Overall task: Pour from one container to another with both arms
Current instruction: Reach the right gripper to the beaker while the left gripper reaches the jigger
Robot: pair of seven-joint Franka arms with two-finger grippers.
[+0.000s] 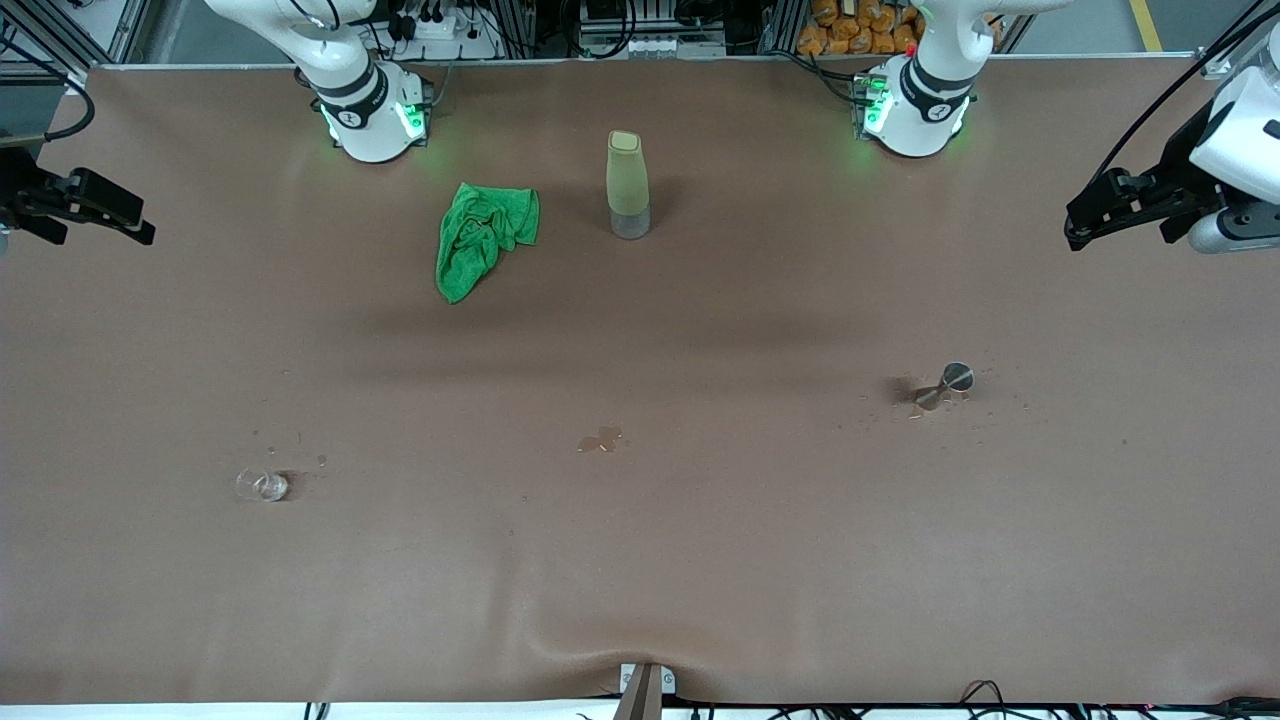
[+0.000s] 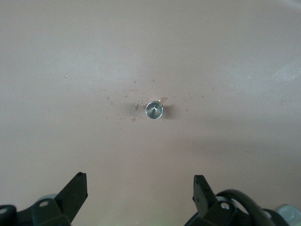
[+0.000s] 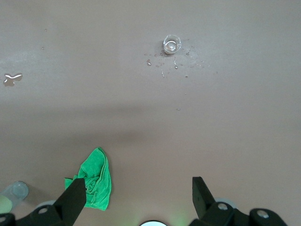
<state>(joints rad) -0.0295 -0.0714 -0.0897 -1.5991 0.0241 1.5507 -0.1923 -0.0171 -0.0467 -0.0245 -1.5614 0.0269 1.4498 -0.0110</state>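
The counter (image 1: 700, 560) was mostly bare brown, so everything had room. Both arms waited high at the ends, probably so neither blocked the other. The left end effector (image 2: 140, 190) hung over its end with fingers spread and empty, looking down at the jigger (image 1: 945, 383). The right end effector (image 3: 139, 195) was just as released and empty at its own end. The bottle (image 1: 627, 185) and green cloth (image 1: 482, 236) sat up near the bases, out of the way. The jigger stood toward the left arm's end, the glass cup (image 1: 262, 485) toward the right arm's end and nearer the camera, one per arm. A small spill (image 1: 600, 439) lay between them.
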